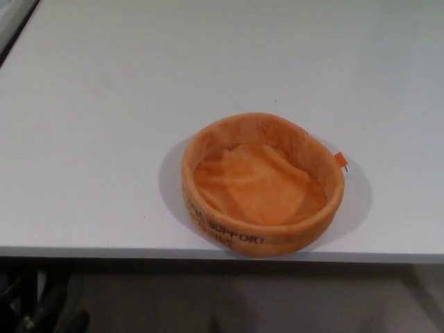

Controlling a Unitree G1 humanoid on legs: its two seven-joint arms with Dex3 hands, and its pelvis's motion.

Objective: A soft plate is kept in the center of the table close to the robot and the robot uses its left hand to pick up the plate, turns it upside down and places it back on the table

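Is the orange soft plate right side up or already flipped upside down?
Right side up. The orange soft plate sits with its open side facing up; its raised rim and wrinkled inner floor show. It rests near the table's front edge.

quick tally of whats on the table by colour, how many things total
orange: 1, the soft plate, open side up near the front edge of the table, with a small orange tag on its right rim
total: 1
part of a robot hand is in view at the bottom left
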